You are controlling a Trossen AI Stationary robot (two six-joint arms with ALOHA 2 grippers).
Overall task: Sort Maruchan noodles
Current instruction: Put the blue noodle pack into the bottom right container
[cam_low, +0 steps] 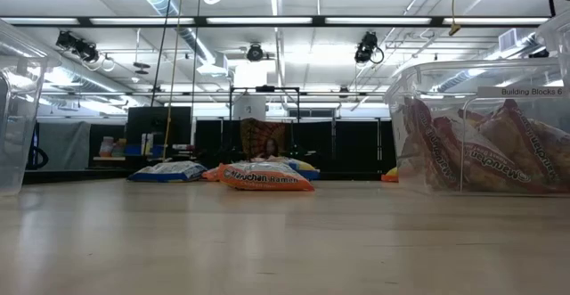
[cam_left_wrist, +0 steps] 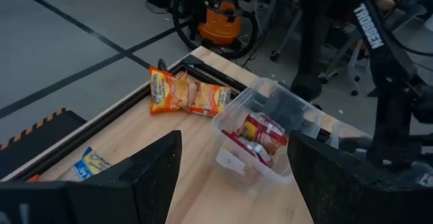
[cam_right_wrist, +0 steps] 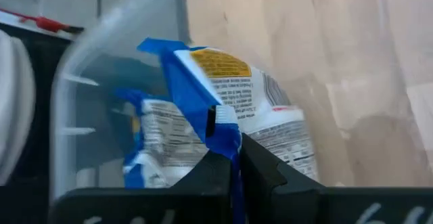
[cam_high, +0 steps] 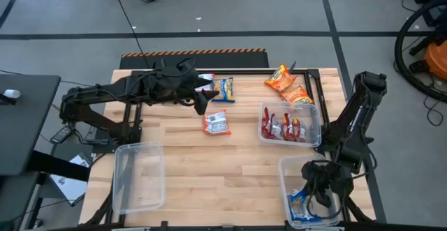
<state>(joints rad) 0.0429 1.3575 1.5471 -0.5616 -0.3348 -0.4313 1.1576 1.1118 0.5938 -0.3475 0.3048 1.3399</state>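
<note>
Blue noodle packet (cam_right_wrist: 223,109) hanging pinched by its edge in right pincer (cam_right_wrist: 233,160), inside clear bin (cam_high: 288,172) at tabletop's near right w/ another blue packet (cam_right_wrist: 159,139). Red packet (cam_high: 216,123) lying mid tabletop (cam_high: 230,168), just beside left pincer (cam_high: 201,100), fingers (cam_left_wrist: 152,166) spread, hovering. Orange packets (cam_high: 288,84) sitting at far edge.

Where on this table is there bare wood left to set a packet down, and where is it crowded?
Bare wood runs through the middle, between the empty bin on the left, the red packet and the blue-packet bin where the right gripper pinches a blue packet. The back edge is crowded: left gripper, blue-yellow packet, orange packets, full red bin.
</note>
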